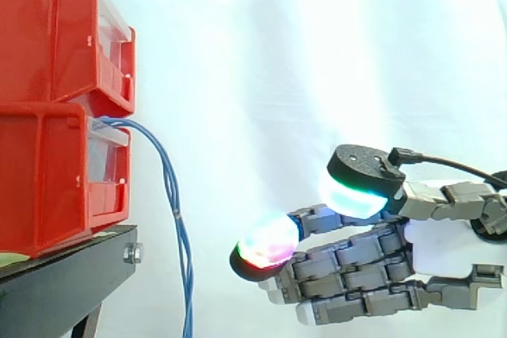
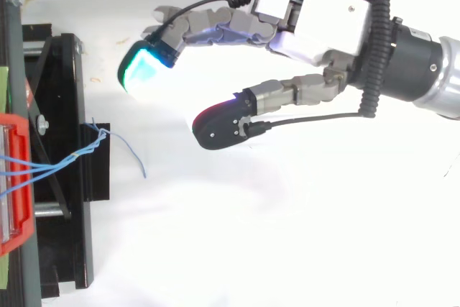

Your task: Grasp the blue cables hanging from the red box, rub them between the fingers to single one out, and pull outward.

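Note:
Thin blue cables (image 1: 176,219) come out of the lower red box (image 1: 47,176) and hang down in a loose twisted bundle past the stand's edge. From above, the blue cables (image 2: 79,152) run out of the red box (image 2: 16,177) and one strand curls off to the right. My hand (image 1: 372,263) is to the right of the cables, apart from them, with its fingers stretched toward them and nothing between them. In the top view the hand (image 2: 323,30) has its thumb spread away from the fingers.
A second red box (image 1: 55,33) is stacked on the lower one. Both rest on a black stand (image 1: 63,282) at the left. A white curtain hangs behind everything.

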`<state>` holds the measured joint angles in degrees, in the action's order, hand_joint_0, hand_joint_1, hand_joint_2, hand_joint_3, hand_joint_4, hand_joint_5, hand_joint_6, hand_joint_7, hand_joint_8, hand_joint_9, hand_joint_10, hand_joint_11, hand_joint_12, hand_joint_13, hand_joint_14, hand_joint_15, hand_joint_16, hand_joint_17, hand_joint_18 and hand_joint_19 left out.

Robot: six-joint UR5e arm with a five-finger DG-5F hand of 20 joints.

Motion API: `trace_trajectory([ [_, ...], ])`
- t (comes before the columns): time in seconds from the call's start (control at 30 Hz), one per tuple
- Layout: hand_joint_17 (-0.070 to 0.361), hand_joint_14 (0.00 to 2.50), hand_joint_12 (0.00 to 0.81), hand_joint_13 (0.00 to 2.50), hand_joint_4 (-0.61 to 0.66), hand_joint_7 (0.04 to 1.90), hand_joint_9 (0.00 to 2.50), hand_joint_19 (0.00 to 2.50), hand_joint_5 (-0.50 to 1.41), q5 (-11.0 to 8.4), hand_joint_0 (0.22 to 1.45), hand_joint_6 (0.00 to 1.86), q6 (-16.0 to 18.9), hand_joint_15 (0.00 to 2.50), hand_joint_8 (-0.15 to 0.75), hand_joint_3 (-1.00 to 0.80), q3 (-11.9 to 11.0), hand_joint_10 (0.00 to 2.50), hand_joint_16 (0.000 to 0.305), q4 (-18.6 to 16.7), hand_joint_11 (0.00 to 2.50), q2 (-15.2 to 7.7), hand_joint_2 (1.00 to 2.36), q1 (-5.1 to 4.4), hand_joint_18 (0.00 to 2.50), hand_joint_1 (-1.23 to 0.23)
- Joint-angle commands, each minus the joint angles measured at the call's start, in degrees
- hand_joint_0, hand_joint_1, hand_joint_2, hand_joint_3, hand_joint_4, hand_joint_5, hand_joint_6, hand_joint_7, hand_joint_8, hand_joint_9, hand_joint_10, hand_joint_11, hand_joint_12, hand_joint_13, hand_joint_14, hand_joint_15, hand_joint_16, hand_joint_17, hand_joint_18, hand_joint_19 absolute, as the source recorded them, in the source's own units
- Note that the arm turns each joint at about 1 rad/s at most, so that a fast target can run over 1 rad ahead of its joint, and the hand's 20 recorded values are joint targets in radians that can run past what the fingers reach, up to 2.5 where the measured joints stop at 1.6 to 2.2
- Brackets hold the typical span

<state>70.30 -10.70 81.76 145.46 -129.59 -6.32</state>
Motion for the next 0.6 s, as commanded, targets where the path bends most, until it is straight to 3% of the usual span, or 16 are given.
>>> trace_trajectory([
  [0.0,0.096,0.00,0.302,0.00,0.18,0.75,0.28,0.17,-0.22,0.37,0.51,0.50,0.0,0.03,0.217,-0.43,-0.7,0.00,0.043,-0.2,0.00,-0.5,1.01,0.17,0.00,-0.62],
  [0.13,0.096,0.00,0.302,0.00,0.18,0.75,0.28,0.17,-0.22,0.28,0.51,0.50,-0.5,0.03,0.217,-0.43,-0.7,0.00,0.043,-0.3,0.00,-0.5,1.01,0.26,0.00,-0.62],
  [0.17,0.096,0.00,0.302,0.00,0.18,0.75,0.28,0.17,-0.22,0.19,0.51,0.50,-0.5,0.03,0.217,-0.43,-1.1,0.00,0.043,-0.6,0.00,-1.4,1.01,0.35,0.00,-0.62],
  [0.2,0.000,0.00,0.000,0.00,0.00,0.50,0.00,0.00,-0.30,0.37,0.65,0.50,-0.5,0.00,0.000,-0.50,-1.3,0.00,0.000,-0.8,0.00,-1.5,1.00,0.35,0.00,-0.02],
  [0.23,0.114,0.02,0.379,0.63,0.25,0.77,0.72,0.59,-0.18,0.37,0.52,0.50,-0.5,0.40,0.301,-0.50,-1.9,0.01,0.050,-1.6,0.41,-2.8,1.00,0.43,0.57,-0.70],
  [0.53,0.114,0.01,0.381,0.63,0.25,0.77,0.72,0.59,-0.18,2.21,0.52,0.50,-0.2,0.40,0.302,-0.50,-6.6,0.02,0.050,-1.5,0.41,-6.6,1.00,0.87,0.58,-0.70],
  [0.57,0.114,0.01,0.380,0.63,0.25,0.77,0.72,0.59,-0.18,2.83,0.52,0.50,0.0,0.40,0.301,-0.50,-8.0,0.02,0.051,-1.3,0.41,-7.7,1.00,0.96,0.58,-0.70],
])
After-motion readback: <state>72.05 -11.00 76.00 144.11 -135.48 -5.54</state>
